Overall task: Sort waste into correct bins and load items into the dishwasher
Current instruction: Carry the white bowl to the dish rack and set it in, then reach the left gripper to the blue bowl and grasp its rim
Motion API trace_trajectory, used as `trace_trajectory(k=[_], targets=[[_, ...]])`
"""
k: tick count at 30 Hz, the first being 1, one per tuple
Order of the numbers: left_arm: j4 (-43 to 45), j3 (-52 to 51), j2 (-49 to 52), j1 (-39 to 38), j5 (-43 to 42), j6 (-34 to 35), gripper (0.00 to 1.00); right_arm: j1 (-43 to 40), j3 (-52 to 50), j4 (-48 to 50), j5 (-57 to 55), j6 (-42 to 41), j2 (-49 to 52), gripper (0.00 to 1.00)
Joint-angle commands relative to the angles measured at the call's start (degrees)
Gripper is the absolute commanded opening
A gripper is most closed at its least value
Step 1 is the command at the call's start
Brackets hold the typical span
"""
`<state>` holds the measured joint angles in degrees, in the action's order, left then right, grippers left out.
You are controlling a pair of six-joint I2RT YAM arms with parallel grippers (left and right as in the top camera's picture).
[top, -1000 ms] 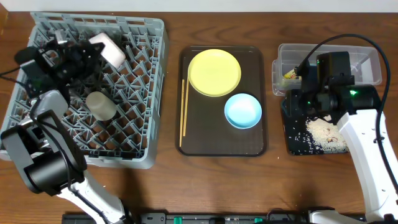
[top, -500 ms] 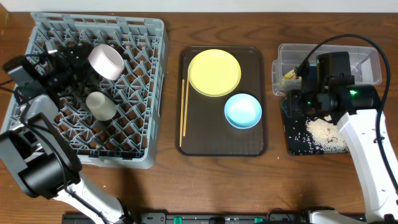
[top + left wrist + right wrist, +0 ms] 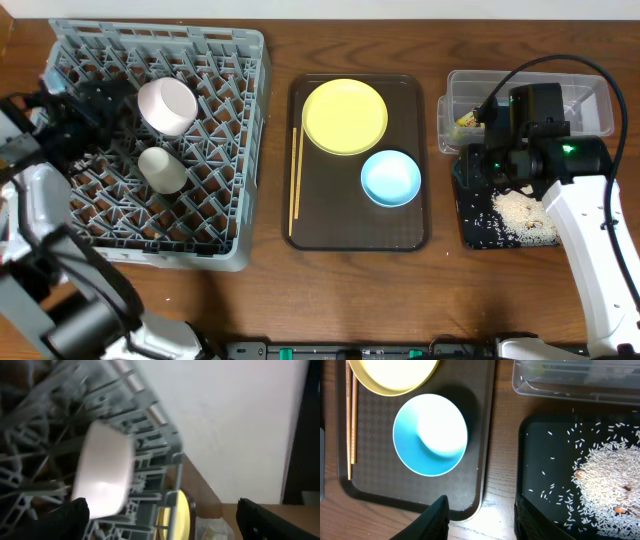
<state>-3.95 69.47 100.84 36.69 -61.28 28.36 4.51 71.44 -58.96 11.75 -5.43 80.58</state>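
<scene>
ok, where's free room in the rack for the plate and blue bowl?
The rack is free along its right columns and across the whole front half, below the cup. It is crowded around the middle: the pinkish bowl, cup and left gripper sit close together.

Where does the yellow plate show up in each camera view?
Overhead: the yellow plate lies at the top of the brown tray, just above the light blue bowl.
Left wrist: only a yellow sliver of the plate shows at bottom centre, beyond the grey rack.
Right wrist: the plate is cut off at the top left.
Shared landmark: the blue bowl links overhead and right wrist; the rack links overhead and left wrist.
</scene>
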Motion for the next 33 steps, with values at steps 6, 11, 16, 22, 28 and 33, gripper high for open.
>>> trace_trajectory(k=[6,11,16,22,28,33], targets=[[-16.94,0.52,-14.64,-16.70,21.81,-13.57,0.95,-0.90,0.07,-0.22,-0.94,-2.67,-0.22,0.50],[-21.46,0.50,-14.69,-33.20,34.27,-13.57,0.96,-3.48,0.09,-1.27,-5.97,-5.25,-0.90,0.54],[-22.53,0.28,-14.47,-54.95,50.53,-16.87,0.96,-9.55,0.09,-2.36,-5.95,-5.25,-2.84,0.59],[-21.68,0.11,-8.96,-73.70,52.39,-36.57,0.96,-14.25,0.09,-3.78,-5.92,-5.25,-3.17,0.60],[-15.45,0.11,0.22,-81.53,52.37,-40.79,0.95,-14.25,0.09,-3.80,-5.90,-5.22,-3.17,0.61],[-11.54,0.11,7.52,-83.71,52.37,-40.76,0.88,-14.25,0.09,-3.85,-5.90,-5.22,-3.17,0.61]])
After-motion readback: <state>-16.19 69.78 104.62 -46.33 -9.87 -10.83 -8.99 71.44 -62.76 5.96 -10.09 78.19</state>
